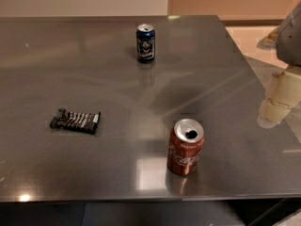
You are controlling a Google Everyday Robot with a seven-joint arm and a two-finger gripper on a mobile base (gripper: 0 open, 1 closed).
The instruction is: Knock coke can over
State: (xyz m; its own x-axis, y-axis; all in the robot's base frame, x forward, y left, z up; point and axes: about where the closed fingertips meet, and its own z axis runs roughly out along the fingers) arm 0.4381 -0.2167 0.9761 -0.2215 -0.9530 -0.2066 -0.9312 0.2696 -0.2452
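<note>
Camera view
Cut off: arm (291, 32) leaves the frame at the right edge.
Gripper: gripper (275, 108) hangs above the table (56, 69) at its right side, tilted down-left; open or closed, cannot tell.
Coke can: coke can (186, 147) upright near the front edge, apart from the gripper.
Others: blue can (146, 43) at the back, wrapper (75, 121) on the left.

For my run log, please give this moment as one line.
coke can upright | gripper near table's right edge, apart from can | knock not yet done
</note>
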